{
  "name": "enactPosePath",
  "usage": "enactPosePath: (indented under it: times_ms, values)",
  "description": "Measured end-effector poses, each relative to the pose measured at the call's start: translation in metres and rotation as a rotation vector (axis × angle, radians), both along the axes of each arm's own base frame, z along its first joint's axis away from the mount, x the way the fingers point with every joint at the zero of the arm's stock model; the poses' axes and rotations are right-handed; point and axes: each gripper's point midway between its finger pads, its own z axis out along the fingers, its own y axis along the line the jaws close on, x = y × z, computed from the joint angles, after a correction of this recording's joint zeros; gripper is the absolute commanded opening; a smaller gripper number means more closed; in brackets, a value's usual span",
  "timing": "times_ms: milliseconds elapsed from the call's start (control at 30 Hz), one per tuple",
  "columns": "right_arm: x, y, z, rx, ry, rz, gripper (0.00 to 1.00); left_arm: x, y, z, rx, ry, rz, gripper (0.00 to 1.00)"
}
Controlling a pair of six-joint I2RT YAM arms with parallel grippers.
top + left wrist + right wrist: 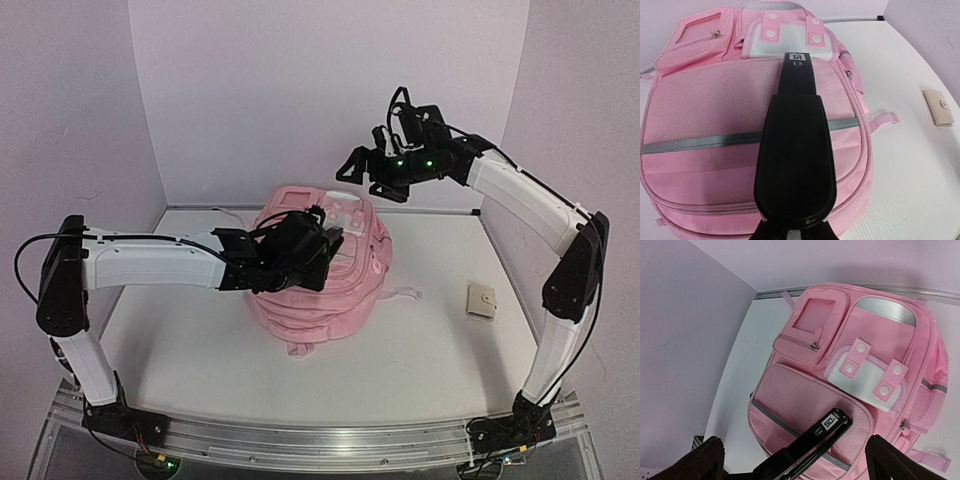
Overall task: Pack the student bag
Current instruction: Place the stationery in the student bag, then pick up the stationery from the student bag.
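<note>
The student bag [318,305] lies face up mid-frame on the bench [170,340], directly under the left hand [318,243], clamped on a black stapler [796,150] whose long axis points toward the bag's top, while the right hand [368,178] hangs farther off at upper right, its 2 fingers [695,462] apart, empty.

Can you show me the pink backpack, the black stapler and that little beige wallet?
pink backpack [330,310]: top view, lower front.
black stapler [796,165]: left wrist view, broad top.
beige wallet [481,300]: top view, its middle.

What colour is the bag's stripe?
Grey stripe on the pink student bag; clearest from the left wrist.
</note>
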Motion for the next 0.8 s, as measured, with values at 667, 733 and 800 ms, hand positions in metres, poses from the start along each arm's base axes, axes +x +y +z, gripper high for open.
enactPosePath:
  times_ms: [667,733,800]
  values:
    - [-0.035,-0.007,-0.079,0.053,0.215,0.241,0.94,0.000,-0.002,0.003,-0.035,0.107,-0.031,0.64]
    - [-0.040,-0.008,-0.088,0.052,0.242,0.250,0.94,0.002,-0.011,0.006,-0.030,0.122,-0.043,0.63]
    - [-0.043,-0.008,-0.091,0.052,0.255,0.256,0.95,0.004,-0.017,0.005,-0.014,0.146,-0.051,0.61]
